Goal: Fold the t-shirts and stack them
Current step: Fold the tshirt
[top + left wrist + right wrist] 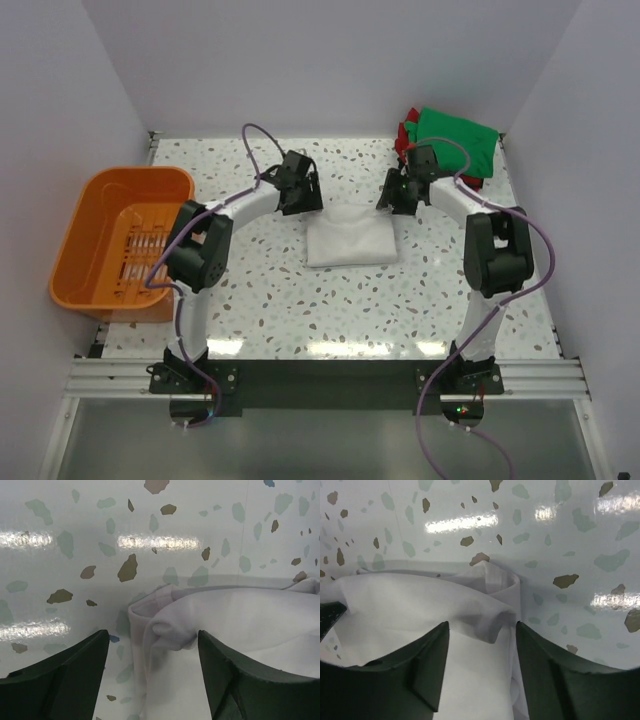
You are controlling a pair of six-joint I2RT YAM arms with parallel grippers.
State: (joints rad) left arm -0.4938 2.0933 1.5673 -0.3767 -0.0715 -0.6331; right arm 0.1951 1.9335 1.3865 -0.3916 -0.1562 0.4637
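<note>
A folded off-white t-shirt (349, 238) lies in the middle of the table. My left gripper (303, 197) hovers at its far left corner, jaws open; the left wrist view shows that folded corner (170, 625) between the open fingers, not gripped. My right gripper (398, 196) hovers at its far right corner, jaws open; the right wrist view shows that corner (495, 610) between the open fingers. A pile of other t-shirts, green (458, 137) on top with red (404, 133) and dark cloth under it, sits at the far right corner of the table.
An orange plastic basket (92, 205) stands on the table's left edge. White walls close in the back and both sides. The speckled tabletop (300, 300) lies bare in front of the folded shirt.
</note>
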